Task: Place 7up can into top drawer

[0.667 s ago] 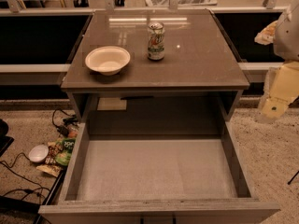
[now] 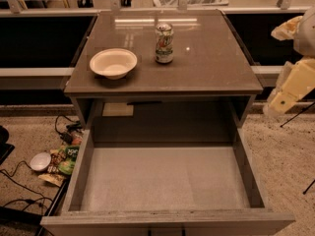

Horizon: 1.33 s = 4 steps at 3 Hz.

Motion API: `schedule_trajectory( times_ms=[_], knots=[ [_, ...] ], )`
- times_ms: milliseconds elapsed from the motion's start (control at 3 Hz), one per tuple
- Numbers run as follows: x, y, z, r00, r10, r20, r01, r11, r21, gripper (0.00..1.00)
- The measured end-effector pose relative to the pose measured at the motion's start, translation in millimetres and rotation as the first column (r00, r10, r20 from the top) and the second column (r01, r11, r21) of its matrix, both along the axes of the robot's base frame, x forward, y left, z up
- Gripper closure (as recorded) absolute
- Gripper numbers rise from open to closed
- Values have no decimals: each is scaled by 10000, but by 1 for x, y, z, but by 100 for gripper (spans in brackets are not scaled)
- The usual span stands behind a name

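Observation:
The 7up can (image 2: 164, 43) stands upright on the grey cabinet top (image 2: 211, 68), towards the back middle. The top drawer (image 2: 165, 178) is pulled wide open below the cabinet top, and its flat grey bottom holds nothing. My gripper (image 2: 289, 86) shows as cream-coloured parts at the right edge of the view, beside the cabinet's right side. It is well to the right of the can and holds nothing that I can see.
A cream bowl (image 2: 113, 63) sits on the cabinet top left of the can. Snack bags, a small white dish (image 2: 40, 161) and cables lie on the floor left of the drawer. A pale metal rail runs behind the cabinet.

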<state>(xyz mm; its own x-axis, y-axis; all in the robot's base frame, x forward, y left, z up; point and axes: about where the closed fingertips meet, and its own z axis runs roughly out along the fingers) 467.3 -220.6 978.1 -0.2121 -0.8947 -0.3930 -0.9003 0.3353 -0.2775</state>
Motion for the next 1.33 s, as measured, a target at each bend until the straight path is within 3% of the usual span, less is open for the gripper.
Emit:
schedule_trajectory(
  times_ms=[333, 667, 1000, 1333],
  knots=[
    [59, 16, 1, 9940, -19, 1093, -222, 9755, 2188, 0],
    [126, 46, 5, 9768, -252, 2127, -755, 8887, 4522, 0],
    [171, 74, -6, 9669, -653, 2467, -1022, 7868, 6087, 0],
    [198, 88, -25, 9613, -1668, 2192, -288, 7305, 6823, 0]
  ],
)
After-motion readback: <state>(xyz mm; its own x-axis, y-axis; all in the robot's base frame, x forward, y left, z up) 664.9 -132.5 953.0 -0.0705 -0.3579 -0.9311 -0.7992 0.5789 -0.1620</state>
